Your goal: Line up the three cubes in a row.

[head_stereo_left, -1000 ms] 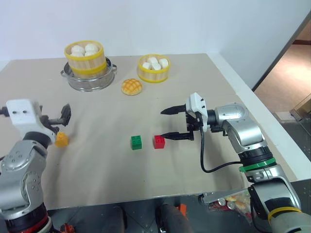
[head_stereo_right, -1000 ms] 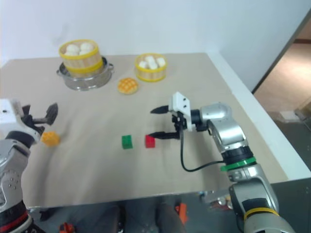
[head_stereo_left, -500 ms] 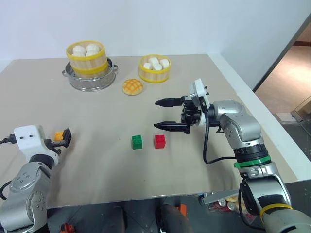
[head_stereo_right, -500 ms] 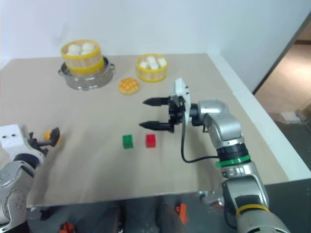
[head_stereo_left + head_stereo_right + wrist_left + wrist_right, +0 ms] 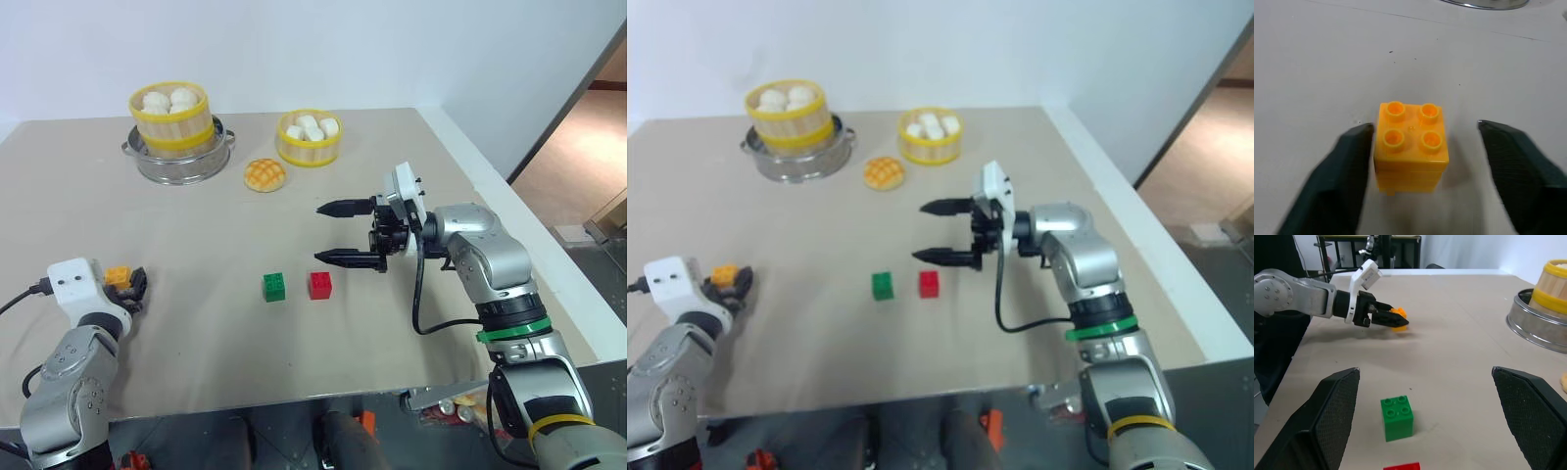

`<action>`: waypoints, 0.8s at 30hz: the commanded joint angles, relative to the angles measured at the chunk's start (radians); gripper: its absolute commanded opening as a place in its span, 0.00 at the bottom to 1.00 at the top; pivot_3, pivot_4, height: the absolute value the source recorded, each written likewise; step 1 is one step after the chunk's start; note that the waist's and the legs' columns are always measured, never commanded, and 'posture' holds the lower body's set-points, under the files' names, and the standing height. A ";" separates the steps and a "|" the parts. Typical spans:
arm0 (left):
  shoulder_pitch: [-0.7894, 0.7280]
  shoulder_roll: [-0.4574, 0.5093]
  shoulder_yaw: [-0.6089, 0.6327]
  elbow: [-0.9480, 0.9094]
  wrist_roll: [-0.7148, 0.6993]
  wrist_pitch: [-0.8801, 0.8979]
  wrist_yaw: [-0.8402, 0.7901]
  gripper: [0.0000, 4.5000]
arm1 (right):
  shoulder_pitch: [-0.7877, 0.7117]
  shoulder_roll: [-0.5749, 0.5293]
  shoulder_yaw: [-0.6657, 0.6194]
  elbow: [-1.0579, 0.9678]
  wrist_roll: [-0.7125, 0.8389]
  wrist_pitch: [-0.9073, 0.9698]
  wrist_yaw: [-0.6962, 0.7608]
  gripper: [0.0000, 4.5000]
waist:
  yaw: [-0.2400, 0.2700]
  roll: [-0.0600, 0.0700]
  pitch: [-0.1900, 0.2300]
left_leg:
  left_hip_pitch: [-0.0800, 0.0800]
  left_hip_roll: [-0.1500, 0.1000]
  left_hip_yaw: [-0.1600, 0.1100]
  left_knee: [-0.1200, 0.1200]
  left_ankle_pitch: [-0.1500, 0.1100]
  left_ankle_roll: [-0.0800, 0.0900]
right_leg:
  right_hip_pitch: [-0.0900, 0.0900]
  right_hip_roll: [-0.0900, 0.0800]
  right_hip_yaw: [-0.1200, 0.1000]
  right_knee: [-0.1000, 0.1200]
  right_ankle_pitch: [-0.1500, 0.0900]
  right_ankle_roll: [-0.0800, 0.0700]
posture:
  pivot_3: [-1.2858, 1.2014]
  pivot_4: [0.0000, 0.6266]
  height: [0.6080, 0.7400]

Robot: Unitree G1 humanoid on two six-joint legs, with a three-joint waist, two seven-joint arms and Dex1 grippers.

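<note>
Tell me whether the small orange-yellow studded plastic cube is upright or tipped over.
Upright. The small orange-yellow studded plastic cube sits flat on the beige table, four studs facing up, between the left gripper's fingers.

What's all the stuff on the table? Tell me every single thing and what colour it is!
Small orange-yellow studded plastic cube: one, at the table's left side, between the left gripper's fingers.
Small green studded plastic cube: one, mid-table, just left of the red one.
Small red studded plastic cube: one, mid-table.
Round golden bun: one, between the two baskets, nearer the robot.
Yellow bamboo steamer baskets of white buns: two, at the far side; the taller one sits on a metal pot, the smaller one on the table.
Beige table: one.
Left gripper: black fingers either side of the orange-yellow cube, one touching, the other apart.
Right gripper: black fingers wide open, above the table beyond the red cube.
</note>
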 commanded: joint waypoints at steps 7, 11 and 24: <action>0.017 0.051 -0.007 -0.007 -0.004 -0.008 -0.025 0.29 | -0.008 -0.004 -0.024 -0.047 0.017 -0.010 -0.001 1.00 | 0.000 0.000 0.000 | 0.000 0.000 0.000 0.000 0.000 0.000 | 0.000 0.000 0.000 0.000 -0.001 -0.002 | 0.52 0.24 1.00; 0.045 0.214 -0.164 0.001 0.004 -0.132 -0.310 0.29 | -0.011 -0.002 -0.023 -0.049 0.016 -0.009 -0.005 1.00 | 0.000 0.000 0.000 | 0.000 0.000 0.000 0.000 0.000 0.000 | -0.001 0.000 0.000 0.000 -0.002 -0.003 | 0.52 0.24 1.00; -0.142 0.561 -0.425 0.480 0.014 -0.709 -1.202 0.29 | -0.008 -0.029 -0.026 -0.047 -0.005 -0.013 -0.014 1.00 | 0.001 0.001 0.001 | -0.001 0.001 0.002 -0.009 0.000 0.000 | -0.005 -0.001 -0.001 -0.002 -0.005 -0.008 | 0.52 0.24 1.00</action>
